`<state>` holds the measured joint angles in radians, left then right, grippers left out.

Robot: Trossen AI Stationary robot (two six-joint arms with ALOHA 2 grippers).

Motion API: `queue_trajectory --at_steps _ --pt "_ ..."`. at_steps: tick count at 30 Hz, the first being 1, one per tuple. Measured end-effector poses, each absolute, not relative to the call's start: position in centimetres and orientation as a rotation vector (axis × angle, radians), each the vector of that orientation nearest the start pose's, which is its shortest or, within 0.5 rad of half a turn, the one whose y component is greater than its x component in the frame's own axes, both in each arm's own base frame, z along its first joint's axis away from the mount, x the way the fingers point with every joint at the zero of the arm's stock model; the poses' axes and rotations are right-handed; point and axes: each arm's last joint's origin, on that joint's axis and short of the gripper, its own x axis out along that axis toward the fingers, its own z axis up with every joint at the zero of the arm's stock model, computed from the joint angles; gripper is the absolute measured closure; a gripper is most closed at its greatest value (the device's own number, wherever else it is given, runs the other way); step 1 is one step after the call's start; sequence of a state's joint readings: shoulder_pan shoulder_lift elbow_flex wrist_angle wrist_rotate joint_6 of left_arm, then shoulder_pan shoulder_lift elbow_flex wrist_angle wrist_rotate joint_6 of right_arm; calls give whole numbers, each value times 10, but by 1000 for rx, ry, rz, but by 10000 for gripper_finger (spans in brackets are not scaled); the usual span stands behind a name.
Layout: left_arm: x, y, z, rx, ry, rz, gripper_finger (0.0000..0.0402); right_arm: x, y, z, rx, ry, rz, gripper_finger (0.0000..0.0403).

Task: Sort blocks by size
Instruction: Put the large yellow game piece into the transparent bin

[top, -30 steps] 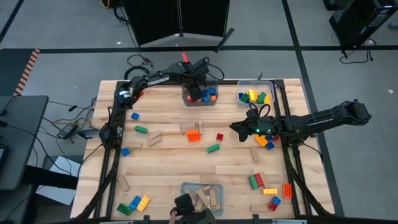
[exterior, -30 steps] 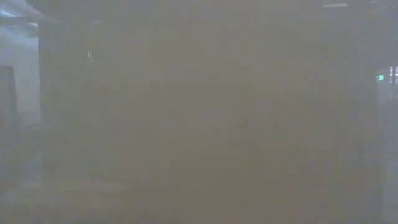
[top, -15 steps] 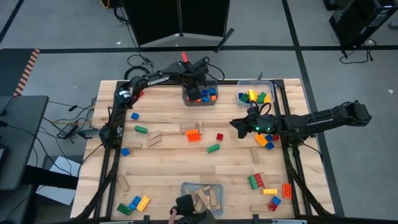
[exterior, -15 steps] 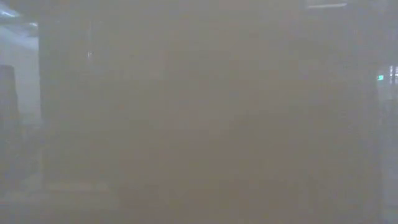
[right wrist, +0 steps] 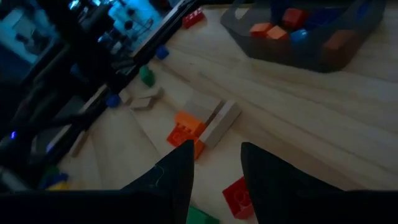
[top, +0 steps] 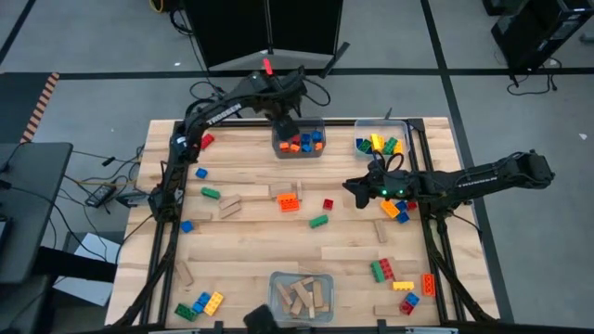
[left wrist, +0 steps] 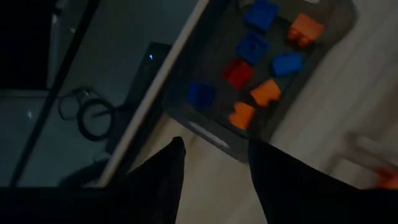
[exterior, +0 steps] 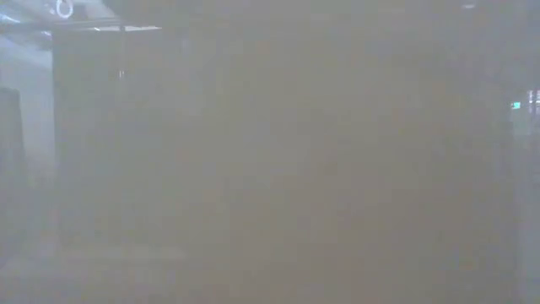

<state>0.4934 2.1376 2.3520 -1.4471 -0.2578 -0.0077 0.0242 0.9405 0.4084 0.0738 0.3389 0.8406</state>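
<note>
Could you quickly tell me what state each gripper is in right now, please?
Left gripper: open, empty, above the bin of small bricks.
Right gripper: open, empty, above mid-table.

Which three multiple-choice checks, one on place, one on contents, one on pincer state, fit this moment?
1. The left pincer is over:
A. the far middle bin
B. the near bin
C. the table's left edge

2. The near bin holds:
A. red bricks
B. tan wooden blocks
C. nothing

3. The right pincer is:
A. shut on a brick
B. open, empty
C. out of sight

Key: A, it hangs at the far middle bin in the high view; B, only tan pieces lie inside; B, its wrist view shows a bare gap between the fingers.
</note>
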Motion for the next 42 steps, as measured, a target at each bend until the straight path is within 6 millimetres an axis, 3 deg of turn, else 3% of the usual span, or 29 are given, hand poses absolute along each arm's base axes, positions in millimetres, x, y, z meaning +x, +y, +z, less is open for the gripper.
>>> queue_trajectory --at_steps 10,17,23,28,34,42 --pt "333 111 389 -266 1138 690 218 192 0 201 659 397 -278 256" --pt "286 22 390 -377 1052 791 218 191 2 199 655 452 -218 256" --pt "234 -54 364 -611 980 854 218 191 3 199 612 467 -178 256" --pt "209 -106 334 -809 942 907 218 191 4 199 598 472 -160 256" --pt "208 -155 299 -900 1102 910 218 191 4 199 568 474 -152 256" --pt "226 -196 262 -812 1181 817 218 191 4 198 535 481 -144 256"
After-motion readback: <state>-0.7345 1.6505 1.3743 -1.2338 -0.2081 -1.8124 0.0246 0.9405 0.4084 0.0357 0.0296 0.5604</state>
